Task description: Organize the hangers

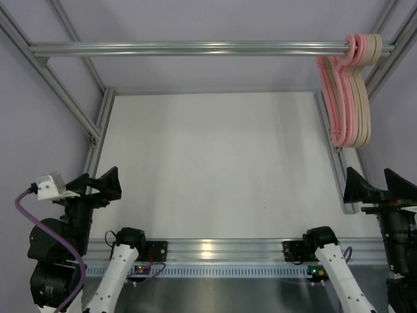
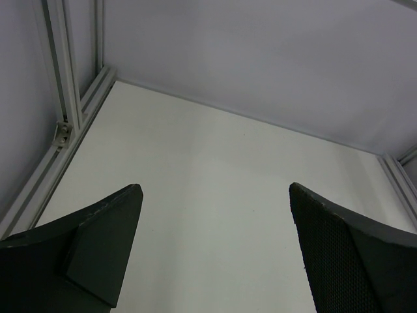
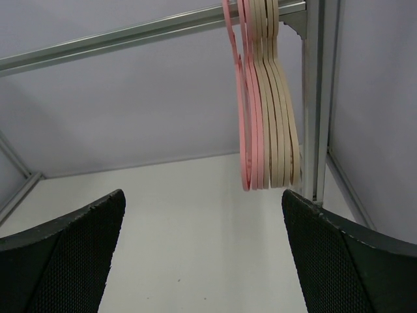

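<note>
Top external view: the hangers (image 1: pixel 350 98) are seen bunched at the right end of the rail (image 1: pixel 195 48), overlapped so that no count can be made. The left hand (image 2: pixel 214 190) and right hand (image 3: pixel 202 193) are spread wide, nothing being held.

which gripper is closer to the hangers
Right. The right gripper is on the same side as the hangers, open and facing them. The left gripper is open at the opposite side, far from them.
</note>
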Robot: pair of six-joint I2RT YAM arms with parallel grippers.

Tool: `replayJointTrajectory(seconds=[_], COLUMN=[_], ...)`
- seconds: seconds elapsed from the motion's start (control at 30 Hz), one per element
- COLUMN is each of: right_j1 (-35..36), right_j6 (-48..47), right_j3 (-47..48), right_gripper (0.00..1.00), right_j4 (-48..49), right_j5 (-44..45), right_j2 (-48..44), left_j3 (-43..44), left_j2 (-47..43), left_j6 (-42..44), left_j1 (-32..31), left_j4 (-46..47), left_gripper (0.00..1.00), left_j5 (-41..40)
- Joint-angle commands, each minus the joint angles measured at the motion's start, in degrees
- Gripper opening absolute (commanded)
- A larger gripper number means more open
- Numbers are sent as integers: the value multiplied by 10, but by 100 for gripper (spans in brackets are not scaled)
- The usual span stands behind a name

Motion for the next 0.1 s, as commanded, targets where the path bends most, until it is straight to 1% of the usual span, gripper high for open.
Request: replayJointTrajectory(seconds=[0.0,0.07], right_j1=[9,9], right_j6=[-8,-11], right_j3=[-10,-14], right_gripper=[99,99], right_j4=[23,23], right_j5=[0,-2], right_j2=[-14,-18], left_j3=[-6,-9], left_j2=[-6,-8], left_j6=[-6,-7], left_j1=[-16,-23], left_j4=[-8,-9], left_gripper=[98,98], left_j5=[-19,-31])
